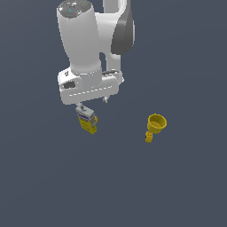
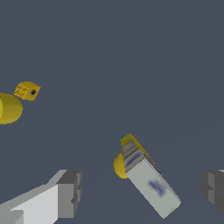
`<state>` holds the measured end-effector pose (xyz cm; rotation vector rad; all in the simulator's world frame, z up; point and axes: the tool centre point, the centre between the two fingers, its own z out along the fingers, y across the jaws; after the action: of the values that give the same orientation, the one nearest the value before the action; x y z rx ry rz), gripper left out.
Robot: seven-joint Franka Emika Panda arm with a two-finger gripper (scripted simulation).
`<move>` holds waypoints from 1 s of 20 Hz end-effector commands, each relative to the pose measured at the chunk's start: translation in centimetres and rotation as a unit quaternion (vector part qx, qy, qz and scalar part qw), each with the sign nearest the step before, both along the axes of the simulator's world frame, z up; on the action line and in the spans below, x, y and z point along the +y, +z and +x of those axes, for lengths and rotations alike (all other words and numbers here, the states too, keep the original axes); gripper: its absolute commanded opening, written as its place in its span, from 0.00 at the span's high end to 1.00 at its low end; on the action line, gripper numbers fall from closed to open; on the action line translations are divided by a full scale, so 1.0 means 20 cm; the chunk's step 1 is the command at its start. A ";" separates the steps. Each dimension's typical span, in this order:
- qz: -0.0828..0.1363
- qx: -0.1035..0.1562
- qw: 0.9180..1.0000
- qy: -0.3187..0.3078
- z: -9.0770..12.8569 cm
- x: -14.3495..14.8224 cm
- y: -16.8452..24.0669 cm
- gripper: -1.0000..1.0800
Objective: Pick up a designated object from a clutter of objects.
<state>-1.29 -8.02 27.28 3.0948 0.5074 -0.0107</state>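
One target, not yet grasped: gripper [image 2: 140, 192] is spread wide, fingers [image 2: 70, 192] clear of the yellow box [image 2: 148, 181] on both sides. The box lies tilted between them, tiny yellow ball [image 2: 119, 166] touching it. Yellow mug [image 1: 156, 124] sits well apart. Closing and lifting remain.

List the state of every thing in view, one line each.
claw: open, fingers either side of the yellow box, not touching it
yellow box: tilted, ungripped
yellow mug: standing upright, apart from the box
yellow ball: beside the box, partly hidden
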 end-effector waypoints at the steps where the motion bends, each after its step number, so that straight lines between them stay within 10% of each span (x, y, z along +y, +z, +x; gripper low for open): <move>1: 0.000 0.000 1.000 0.027 -0.01 -0.03 -0.03 0.04; 20: 0.003 -0.001 0.975 0.224 -0.14 -0.22 -0.23 0.04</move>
<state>-3.83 -12.04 22.99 2.9264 1.1407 -0.0049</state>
